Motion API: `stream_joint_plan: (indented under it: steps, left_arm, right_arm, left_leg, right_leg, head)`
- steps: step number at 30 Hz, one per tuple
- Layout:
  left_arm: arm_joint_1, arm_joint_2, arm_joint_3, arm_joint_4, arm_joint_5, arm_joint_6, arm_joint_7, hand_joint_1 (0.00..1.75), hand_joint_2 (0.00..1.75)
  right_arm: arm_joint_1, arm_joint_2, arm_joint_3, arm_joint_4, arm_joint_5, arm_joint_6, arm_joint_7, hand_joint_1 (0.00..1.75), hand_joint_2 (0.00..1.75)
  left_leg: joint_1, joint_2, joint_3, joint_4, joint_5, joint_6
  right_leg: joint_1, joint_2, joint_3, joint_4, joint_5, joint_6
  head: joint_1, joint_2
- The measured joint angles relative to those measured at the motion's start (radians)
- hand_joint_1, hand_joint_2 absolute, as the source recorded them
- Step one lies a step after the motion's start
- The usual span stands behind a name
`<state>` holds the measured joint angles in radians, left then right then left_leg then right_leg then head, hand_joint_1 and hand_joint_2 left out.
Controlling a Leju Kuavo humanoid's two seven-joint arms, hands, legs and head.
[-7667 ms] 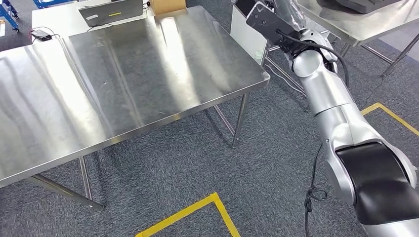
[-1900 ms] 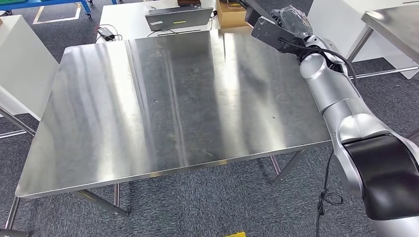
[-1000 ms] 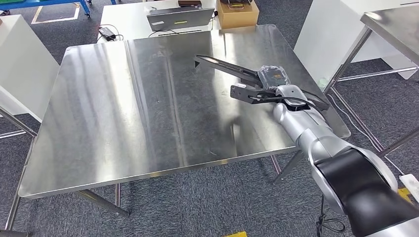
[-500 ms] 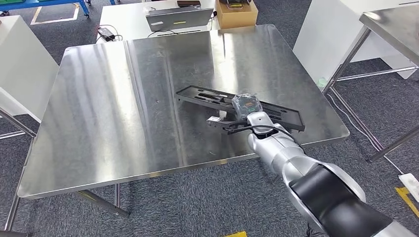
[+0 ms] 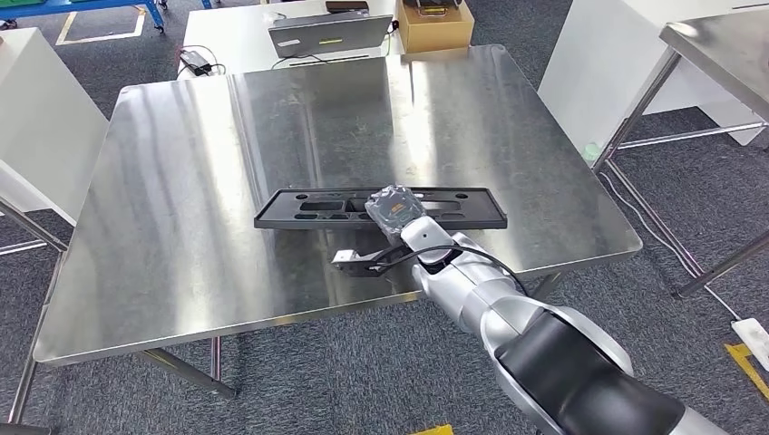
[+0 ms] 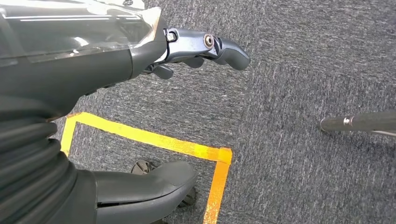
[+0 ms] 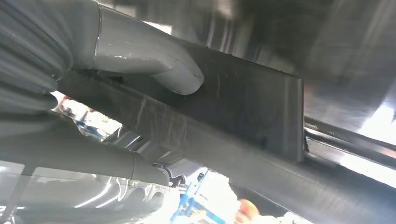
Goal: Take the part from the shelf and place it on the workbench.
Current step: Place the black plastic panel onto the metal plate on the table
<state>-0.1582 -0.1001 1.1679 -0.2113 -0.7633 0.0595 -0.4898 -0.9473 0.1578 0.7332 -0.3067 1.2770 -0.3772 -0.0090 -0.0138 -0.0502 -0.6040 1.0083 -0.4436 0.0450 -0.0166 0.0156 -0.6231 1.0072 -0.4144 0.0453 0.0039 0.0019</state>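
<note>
Over the bare steel workbench (image 5: 181,181), your right hand (image 5: 395,210) grips the long black slotted plastic part (image 5: 308,207) low, so set it flat, then release

Part (image 5: 308,207) on workbench (image 5: 181,181), laptop (image 5: 328,34) behind.

No legible text or labels anywhere.
</note>
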Motion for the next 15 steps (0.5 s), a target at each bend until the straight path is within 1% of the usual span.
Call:
stream_joint_plan:
  steps: [3,7,15]
  left_arm:
    - [0.0,0.0,0.004,0.0,0.001,0.002,-0.002,0.0,1.75]
    - [0.001,0.001,0.018,0.0,0.002,0.015,0.002,0.0,0.0]
    - [0.005,0.001,0.029,0.0,-0.004,0.009,0.029,0.0,0.0]
  right_arm:
    - [0.002,0.012,0.0,0.0,0.016,-0.003,-0.003,0.0,0.0]
    - [0.004,0.017,-0.003,0.0,0.039,-0.027,-0.003,0.0,0.0]
    - [0.01,0.017,-0.061,-0.008,0.087,-0.053,-0.005,0.0,0.0]
  left_leg:
    - [0.0,0.0,0.0,0.0,0.0,0.0]
    - [-0.001,0.0,0.0,0.0,0.0,0.0]
    - [-0.001,0.0,0.0,0.0,0.0,0.0]
  right_leg:
    - [0.0,0.0,0.0,0.0,0.0,0.0]
    - [0.0,0.0,0.0,0.0,0.0,0.0]
    - [0.0,0.0,0.0,0.0,0.0,0.0]
  head:
    - [0.0,0.0]
    - [0.0,0.0]
    - [0.0,0.0]
